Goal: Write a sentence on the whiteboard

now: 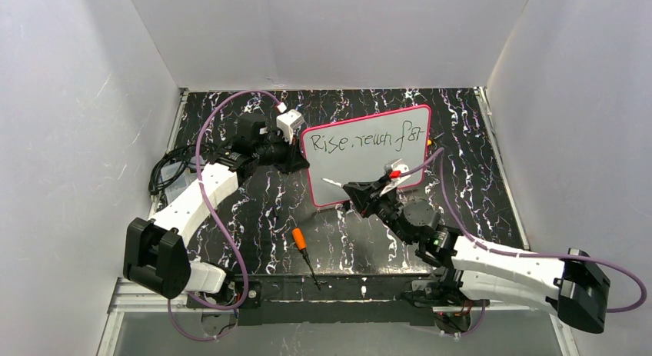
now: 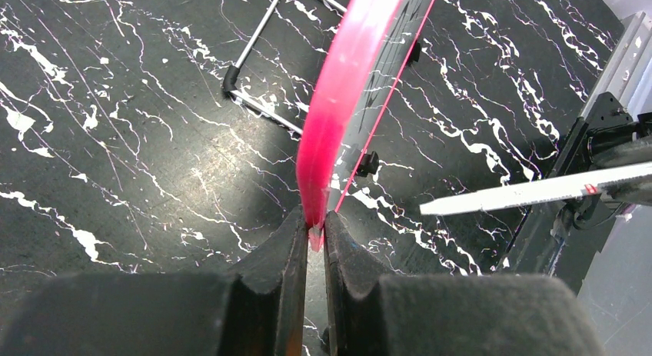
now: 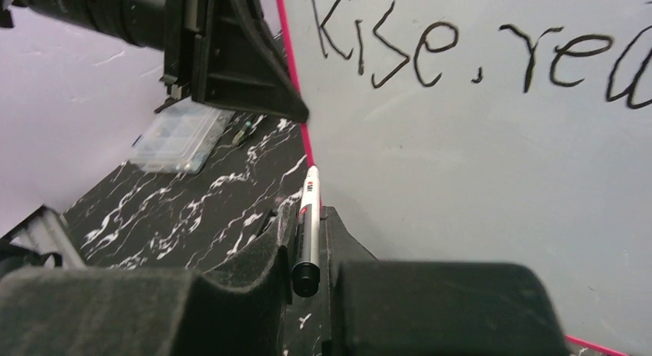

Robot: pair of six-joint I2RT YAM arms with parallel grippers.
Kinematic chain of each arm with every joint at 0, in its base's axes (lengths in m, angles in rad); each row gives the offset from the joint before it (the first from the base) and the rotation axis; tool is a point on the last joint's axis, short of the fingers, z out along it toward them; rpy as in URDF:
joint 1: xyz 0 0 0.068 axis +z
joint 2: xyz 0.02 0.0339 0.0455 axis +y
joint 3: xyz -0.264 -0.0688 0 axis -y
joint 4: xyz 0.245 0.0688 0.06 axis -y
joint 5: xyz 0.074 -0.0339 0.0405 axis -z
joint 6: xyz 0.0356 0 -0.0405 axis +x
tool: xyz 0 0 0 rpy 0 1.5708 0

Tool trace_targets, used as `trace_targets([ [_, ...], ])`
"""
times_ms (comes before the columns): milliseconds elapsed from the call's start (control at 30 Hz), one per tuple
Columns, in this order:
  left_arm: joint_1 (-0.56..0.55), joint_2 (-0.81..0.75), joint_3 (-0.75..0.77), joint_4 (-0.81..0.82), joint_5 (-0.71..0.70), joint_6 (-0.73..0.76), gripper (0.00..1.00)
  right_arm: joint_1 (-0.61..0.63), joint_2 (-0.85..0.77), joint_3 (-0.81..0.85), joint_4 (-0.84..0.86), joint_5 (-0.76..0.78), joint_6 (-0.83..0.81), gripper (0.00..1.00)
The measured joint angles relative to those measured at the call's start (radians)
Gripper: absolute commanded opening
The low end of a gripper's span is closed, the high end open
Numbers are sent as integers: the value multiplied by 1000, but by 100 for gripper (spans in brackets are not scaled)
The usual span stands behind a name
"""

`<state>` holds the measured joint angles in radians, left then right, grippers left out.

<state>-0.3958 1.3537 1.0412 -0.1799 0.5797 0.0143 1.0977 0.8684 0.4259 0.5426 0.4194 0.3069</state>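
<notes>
The whiteboard (image 1: 369, 168), light grey with a pink-red frame, stands tilted at mid-table. The sentence (image 1: 361, 139) shows as one black line, roughly "Rise, reach for". My left gripper (image 1: 296, 158) is shut on the board's left edge; the left wrist view shows the pink frame (image 2: 338, 102) pinched at my left gripper (image 2: 314, 221). My right gripper (image 1: 361, 193) is shut on a white marker (image 1: 334, 182) whose tip points at the board's lower left. In the right wrist view the marker (image 3: 310, 191) sits in my right gripper (image 3: 311, 211) beside the board (image 3: 500, 187) and the writing (image 3: 461, 56). Whether the tip touches the board is unclear.
An orange-handled tool with a black shaft (image 1: 305, 253) lies on the black marbled table near the front. A clear plastic box (image 3: 177, 137) sits at the far left. The board's wire stand (image 2: 261, 64) rests behind it. White walls enclose three sides.
</notes>
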Motion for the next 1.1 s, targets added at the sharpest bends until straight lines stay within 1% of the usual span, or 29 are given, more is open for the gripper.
trace_targets([
  [233,0,0,1,-2,1,0,0,7,79,-4,120,105,-28,1],
  [700,0,0,2,-3,4,0,0,9,152,-4,157,148,-55,1],
  [1100,1,0,2,-3,3,0,0,11,199,-1,165,140,-64,1],
])
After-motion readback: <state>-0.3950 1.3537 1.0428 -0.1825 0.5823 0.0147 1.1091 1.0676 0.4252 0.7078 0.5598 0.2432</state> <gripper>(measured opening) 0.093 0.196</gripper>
